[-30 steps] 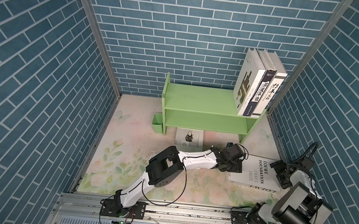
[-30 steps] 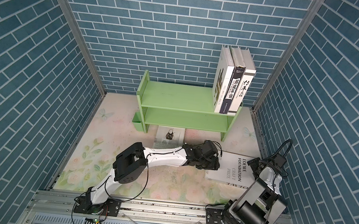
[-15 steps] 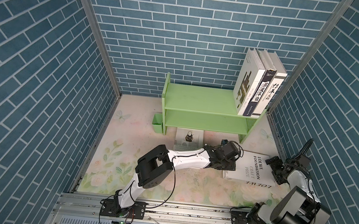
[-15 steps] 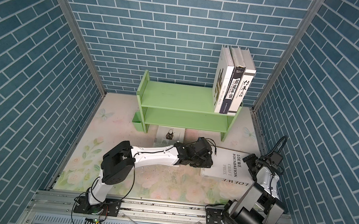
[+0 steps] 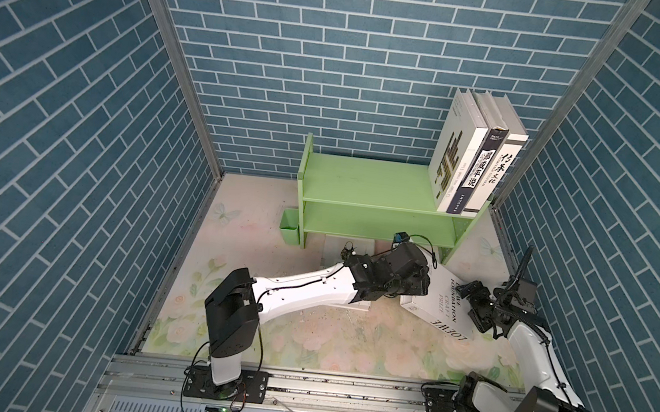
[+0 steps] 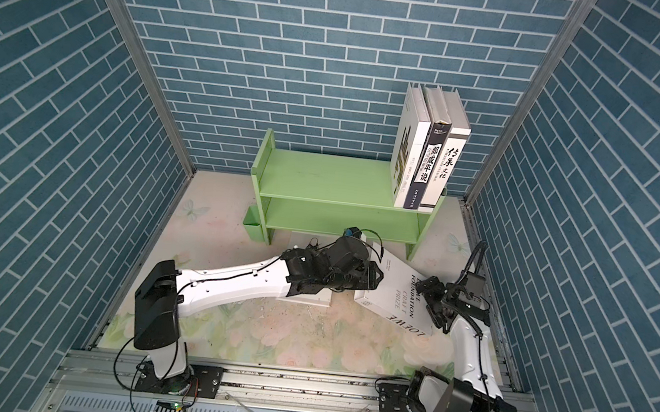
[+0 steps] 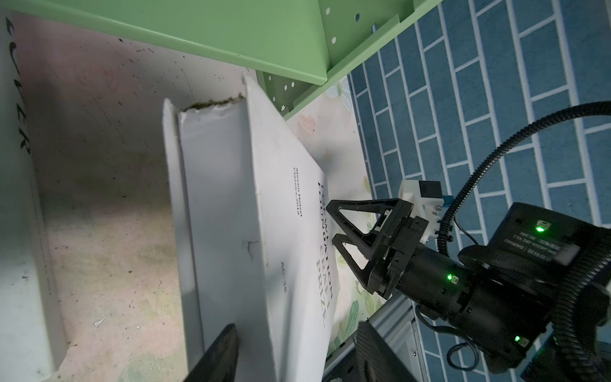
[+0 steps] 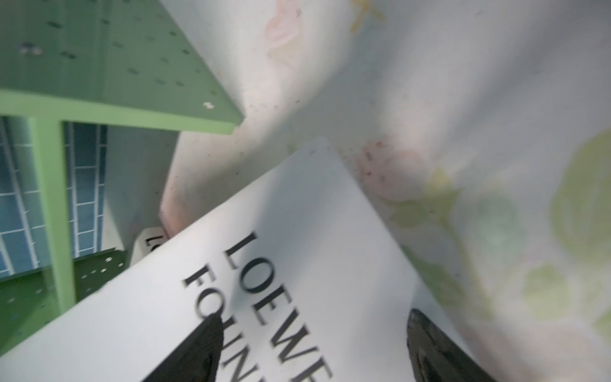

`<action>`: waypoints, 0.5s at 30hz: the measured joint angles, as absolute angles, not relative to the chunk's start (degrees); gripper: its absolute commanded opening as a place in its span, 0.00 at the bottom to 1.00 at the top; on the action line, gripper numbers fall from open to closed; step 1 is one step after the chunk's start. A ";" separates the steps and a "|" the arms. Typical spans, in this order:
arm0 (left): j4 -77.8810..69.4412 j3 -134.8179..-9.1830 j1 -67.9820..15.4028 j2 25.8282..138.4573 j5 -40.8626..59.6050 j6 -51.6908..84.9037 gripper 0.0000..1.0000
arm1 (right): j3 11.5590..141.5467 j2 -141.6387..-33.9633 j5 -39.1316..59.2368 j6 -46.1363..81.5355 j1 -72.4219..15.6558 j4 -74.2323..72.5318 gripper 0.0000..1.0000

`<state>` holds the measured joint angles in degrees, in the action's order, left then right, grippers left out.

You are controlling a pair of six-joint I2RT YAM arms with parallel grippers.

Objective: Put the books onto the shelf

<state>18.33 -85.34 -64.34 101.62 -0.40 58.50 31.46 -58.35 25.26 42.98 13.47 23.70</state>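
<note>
A thick white book (image 5: 447,307) (image 6: 398,293) lettered LOEWE FOUNDATION CRAFT PRIZE leans tilted on the floor mat, its left edge raised. My left gripper (image 5: 422,283) (image 7: 296,325) is partly open at that raised edge, one finger on the edge face and the other on the cover side. My right gripper (image 5: 472,303) (image 7: 330,222) stands open with both fingertips against the book's cover (image 8: 297,231). A second white book (image 6: 310,299) lies flat under my left arm. The green shelf (image 5: 364,185) carries three upright books (image 5: 470,163) at its right end.
A small green cup (image 5: 289,228) hangs on the shelf's left leg. Blue brick walls (image 5: 608,244) close in on three sides, the right one close behind my right arm. A metal rail (image 5: 342,388) runs along the front edge of the floral mat.
The white book went from lying flat to tilted, with its left edge lifted and shifted toward the shelf. My left gripper rose with it. My right gripper followed against the cover.
</note>
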 measured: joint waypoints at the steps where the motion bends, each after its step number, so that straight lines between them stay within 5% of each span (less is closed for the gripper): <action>1: 18.39 -84.01 -64.25 100.95 -0.45 58.54 0.60 | 31.46 -58.00 25.52 43.83 12.23 23.44 0.87; 15: 19.79 -72.44 -61.65 92.33 -2.79 59.57 0.64 | 32.34 -65.60 20.23 53.21 -6.59 9.13 0.87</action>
<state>19.79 -72.44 -61.65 92.33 -2.79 59.57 32.34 -65.60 20.23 53.21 -6.59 9.13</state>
